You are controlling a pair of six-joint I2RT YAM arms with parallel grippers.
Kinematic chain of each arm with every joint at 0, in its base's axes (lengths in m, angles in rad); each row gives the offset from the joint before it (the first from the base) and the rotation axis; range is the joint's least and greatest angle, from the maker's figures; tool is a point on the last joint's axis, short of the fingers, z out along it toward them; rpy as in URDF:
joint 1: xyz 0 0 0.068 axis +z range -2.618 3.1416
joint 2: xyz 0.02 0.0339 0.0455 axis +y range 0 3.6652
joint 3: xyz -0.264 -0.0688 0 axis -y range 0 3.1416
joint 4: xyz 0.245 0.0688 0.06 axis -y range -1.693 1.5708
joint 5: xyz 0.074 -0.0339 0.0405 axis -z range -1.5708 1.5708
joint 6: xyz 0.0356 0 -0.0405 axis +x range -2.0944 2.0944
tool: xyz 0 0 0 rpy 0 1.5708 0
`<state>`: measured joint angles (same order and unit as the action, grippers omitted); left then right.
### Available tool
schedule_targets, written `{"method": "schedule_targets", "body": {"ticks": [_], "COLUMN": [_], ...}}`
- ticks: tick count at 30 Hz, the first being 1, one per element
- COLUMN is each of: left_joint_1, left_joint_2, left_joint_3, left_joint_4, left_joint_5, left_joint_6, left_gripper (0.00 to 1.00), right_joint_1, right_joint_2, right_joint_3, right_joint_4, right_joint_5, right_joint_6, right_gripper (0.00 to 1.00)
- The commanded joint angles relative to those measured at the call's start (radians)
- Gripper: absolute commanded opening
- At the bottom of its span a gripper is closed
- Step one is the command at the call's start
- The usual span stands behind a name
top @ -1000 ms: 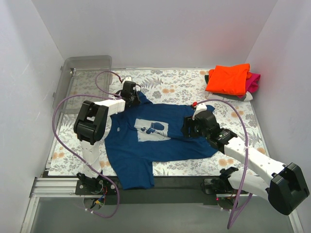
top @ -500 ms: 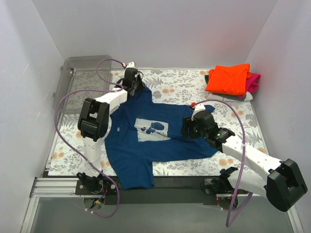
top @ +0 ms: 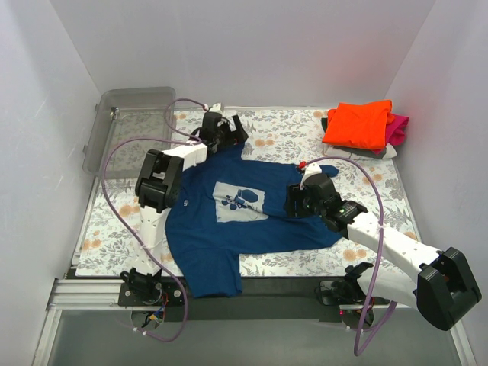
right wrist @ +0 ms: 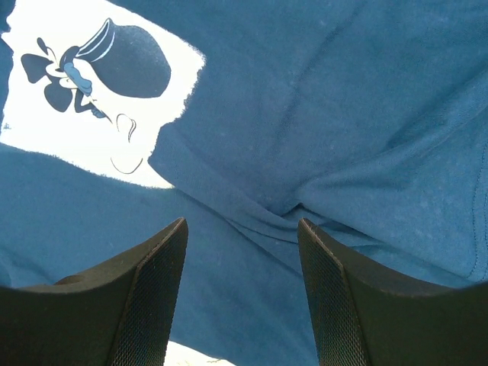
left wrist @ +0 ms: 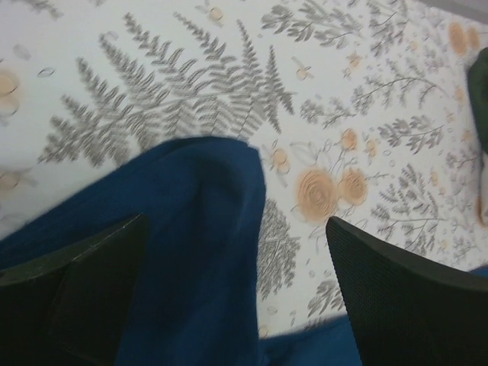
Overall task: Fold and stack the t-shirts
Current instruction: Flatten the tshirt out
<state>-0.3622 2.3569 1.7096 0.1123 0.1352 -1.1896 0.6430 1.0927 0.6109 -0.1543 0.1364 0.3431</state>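
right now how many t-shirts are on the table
5: navy t-shirt spread mid-table; orange t-shirt at the far right, lying on magenta t-shirt, dark green t-shirt and greyish t-shirt. More may be hidden beneath.

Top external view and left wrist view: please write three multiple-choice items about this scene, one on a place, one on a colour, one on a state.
1. Where on the table is the pile of folded shirts?
A. near left corner
B. far right corner
C. centre

2. What colour is the top shirt of that pile?
A. orange
B. green
C. white

3. What is the state of the left gripper?
A. shut on a folded shirt
B. open over the navy shirt
C. out of view

Answers:
1 B: the pile sits by the far right wall.
2 A: bright orange cloth covers the pile.
3 B: the left wrist view shows its fingers wide apart above navy cloth.
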Motion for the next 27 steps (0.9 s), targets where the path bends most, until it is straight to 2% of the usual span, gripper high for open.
{"method": "schedule_targets", "body": {"ticks": [1,5,8,11,14,18,19,27], "left_joint_1": [-0.003,-0.003,-0.001,0.014,0.038,0.052,0.051,0.052], "left_joint_2": [-0.183,-0.310,-0.349,-0.326,-0.274,-0.225,-0.211,-0.148], "left_joint_3": [-0.132,-0.254,-0.303,-0.283,-0.239,-0.194,-0.186,-0.105], "left_joint_4": [0.049,0.090,0.090,0.063,0.041,0.035,0.035,0.017], "left_joint_5": [-0.155,-0.265,-0.334,-0.344,-0.332,-0.304,-0.304,-0.293], "left_joint_6": [0.054,0.094,0.113,0.125,0.128,0.143,0.148,0.185], "left_gripper": [0.93,0.93,0.94,0.94,0.89,0.76,0.70,0.53], "right_joint_1": [0.000,0.001,0.001,0.001,0.001,0.001,0.001,0.000], "right_joint_2": [-0.016,-0.008,-0.001,0.003,-0.002,-0.019,-0.019,-0.014], "right_joint_3": [0.007,0.010,0.012,0.010,0.007,-0.005,-0.007,-0.010], "right_joint_4": [0.036,0.038,0.044,0.051,0.052,0.052,0.052,0.053], "right_joint_5": [0.017,0.014,0.006,-0.006,-0.009,-0.003,-0.001,-0.009], "right_joint_6": [0.002,-0.003,-0.003,-0.003,-0.001,0.004,0.004,0.010], "right_gripper": [0.54,0.54,0.54,0.54,0.54,0.54,0.54,0.53]}}
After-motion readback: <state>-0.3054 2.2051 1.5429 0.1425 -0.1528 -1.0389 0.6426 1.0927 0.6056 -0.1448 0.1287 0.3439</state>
